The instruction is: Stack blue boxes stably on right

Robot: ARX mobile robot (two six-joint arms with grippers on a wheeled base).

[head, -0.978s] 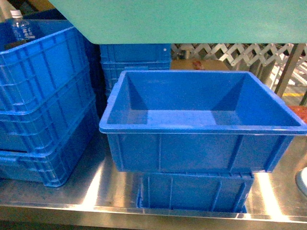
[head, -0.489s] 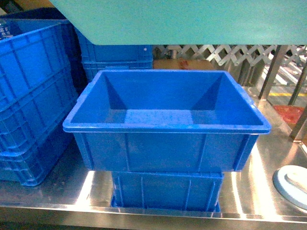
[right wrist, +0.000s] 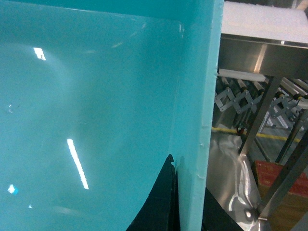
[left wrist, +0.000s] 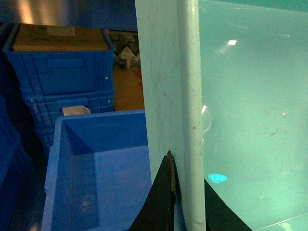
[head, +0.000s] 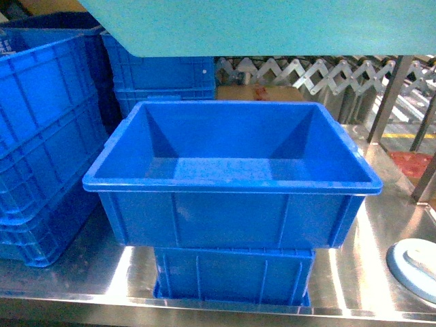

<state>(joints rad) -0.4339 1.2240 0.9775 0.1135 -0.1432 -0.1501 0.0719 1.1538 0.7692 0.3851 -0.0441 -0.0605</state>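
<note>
Item: turquoise tub (head: 272,27), being carried above the open crate (head: 231,177), its rims pinched by left claw (left wrist: 180,192) and right claw (right wrist: 185,192); level lowering is being called for next.

Overhead light glares in white streaks off the steel table (head: 122,272) beneath the blue crates (head: 231,177), whose colour looks oversaturated. Small bright reflections dot the turquoise tub (right wrist: 86,120) in both wrist views. The left wrist view is dim and soft at its left edge.
</note>
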